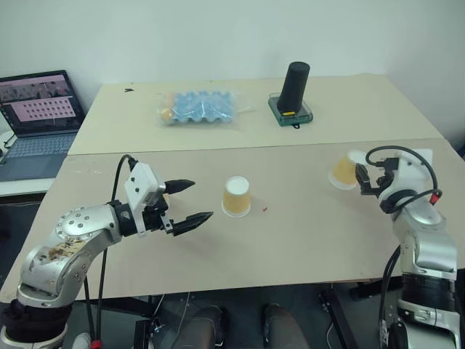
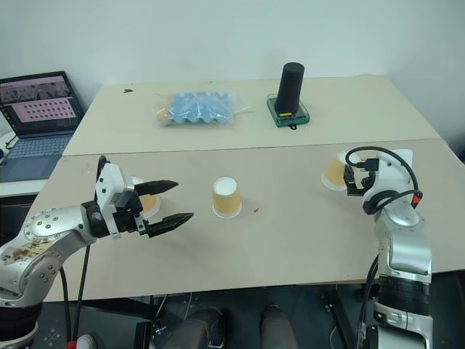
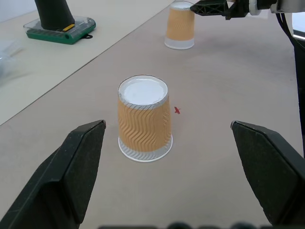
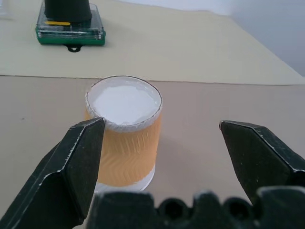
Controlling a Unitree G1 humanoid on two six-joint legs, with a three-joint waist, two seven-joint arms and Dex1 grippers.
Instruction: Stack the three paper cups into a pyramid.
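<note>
The paper cups have matt orange sides ribbed in zigzags and smooth white bases. The counter is matt and pale tan. The egg tray sits in glossy clear plastic. Both arms look like brushed metal, with matt black claw fingers.

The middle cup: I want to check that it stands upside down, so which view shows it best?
The left wrist view: the middle cup stands close and whole, upside down, white base on top, rim on the table. Both eye views show it small, from above. The right wrist view shows a different cup.
</note>
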